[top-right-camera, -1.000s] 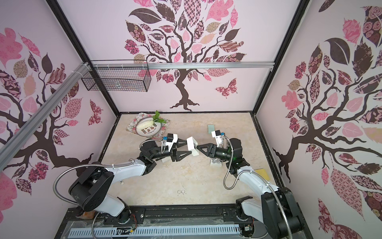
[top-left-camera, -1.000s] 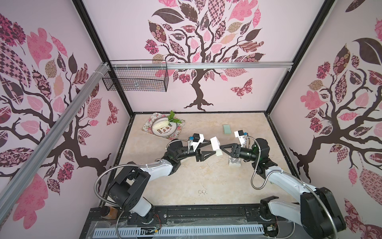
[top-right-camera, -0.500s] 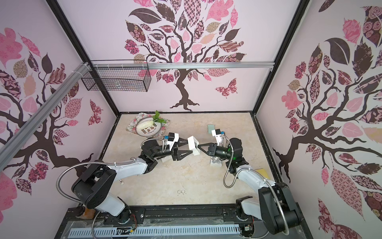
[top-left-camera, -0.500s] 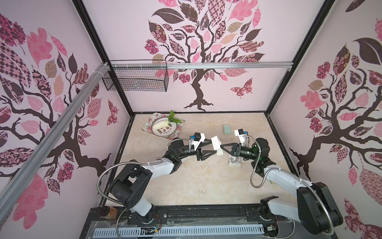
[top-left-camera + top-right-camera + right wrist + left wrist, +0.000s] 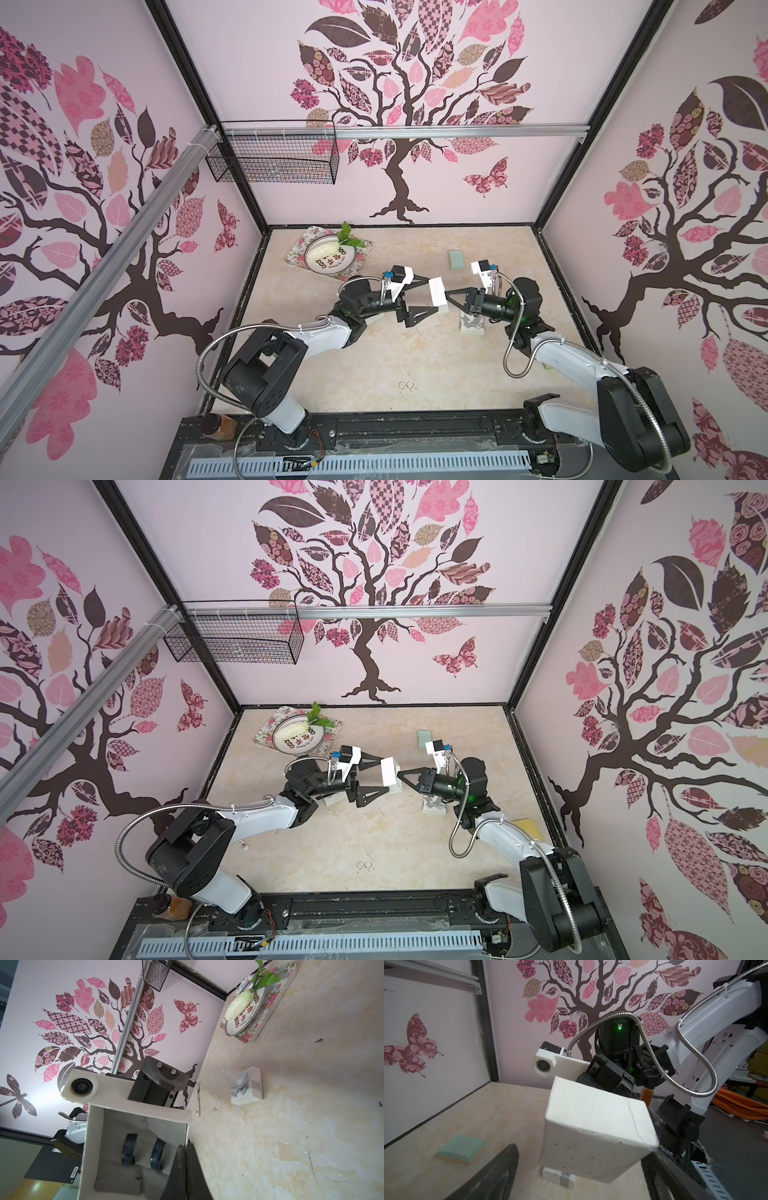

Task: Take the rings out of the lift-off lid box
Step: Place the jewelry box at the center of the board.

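The white box (image 5: 437, 296) is held above the table (image 5: 374, 353) at mid-scene. It is tipped on its side, with the open mouth turned right and the longer visible side running near to far. One wall is pinched by the right tool (image 5: 446, 293). The left tool (image 5: 432, 295) is spread wide about the box, one finger (image 5: 492, 1176) clear of it. Two black rings (image 5: 129, 1149) stand on edge, side by side, inside the box. Two silvery rings (image 5: 406, 385) lie flat toward the near edge.
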